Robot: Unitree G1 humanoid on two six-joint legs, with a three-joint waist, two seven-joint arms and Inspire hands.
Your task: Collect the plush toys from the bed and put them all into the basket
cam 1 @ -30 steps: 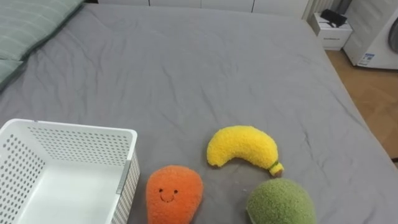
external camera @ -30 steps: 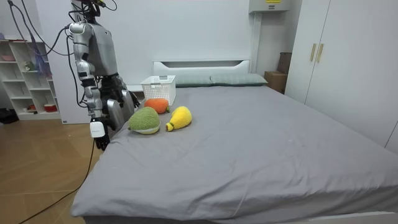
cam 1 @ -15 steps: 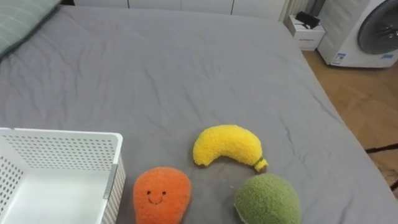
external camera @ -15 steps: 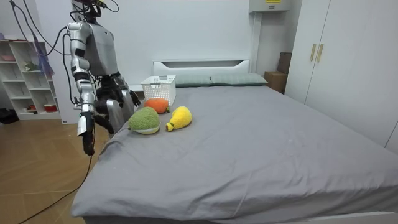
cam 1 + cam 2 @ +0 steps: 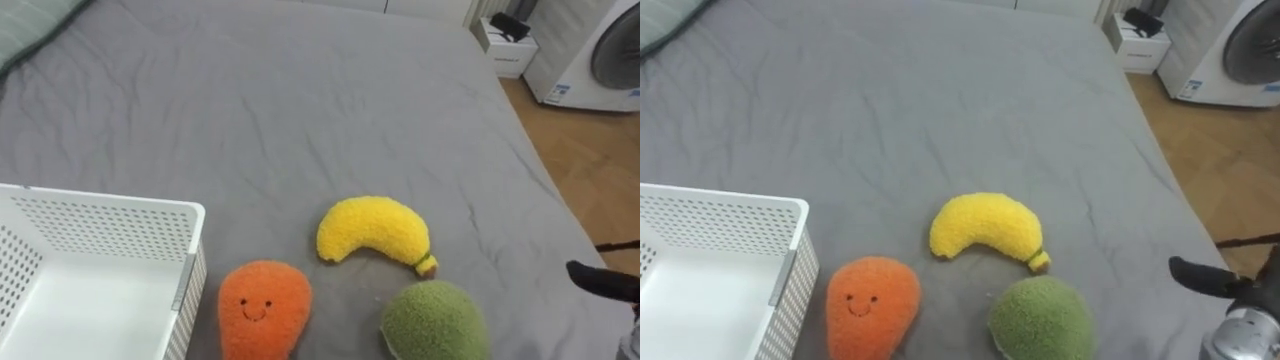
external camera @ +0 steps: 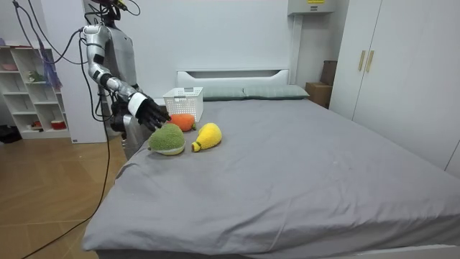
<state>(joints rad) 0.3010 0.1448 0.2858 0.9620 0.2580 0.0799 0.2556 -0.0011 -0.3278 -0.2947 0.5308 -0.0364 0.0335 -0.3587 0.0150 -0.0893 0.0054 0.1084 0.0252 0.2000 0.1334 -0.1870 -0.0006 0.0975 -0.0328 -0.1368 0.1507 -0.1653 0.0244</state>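
1. Position of the robot. In the room view we see the robot standing on the wooden floor (image 6: 50, 208) at the side of the bed (image 6: 302, 173), near the head end and at the room view's left, facing across the grey cover.

2. Right hand. The right hand (image 6: 147, 113) is held out over the edge of the bed, raised above the cover and close to the green toy (image 5: 433, 322). Its fingers (image 5: 603, 281) are straight and spread, and there is nothing between them. In the eye views a dark fingertip enters at the right edge, level with the green toy and apart from it. From the room view the hand appears to be clear of the toy, though the angle does not let us confirm this.

3. Toys. All three toys lie on the cover at the near edge of the bed.
- The green toy is round and lies nearest the right hand.
- The yellow banana toy (image 5: 375, 230) lies just beyond it, arched upward, with its stalk end pointing down toward the green toy.
- The orange toy (image 5: 262, 308), which has a small face, lies to the left of both, just beside the right wall of the basket (image 5: 100, 225).

4. Basket. The white perforated basket stands on the bed at the robot's left.

5. Surroundings. A striped pillow (image 5: 25, 25) lies at the far left. A washing machine (image 5: 600, 50) and a small white cabinet (image 5: 508, 47) stand on the floor beyond the far right corner of the bed.
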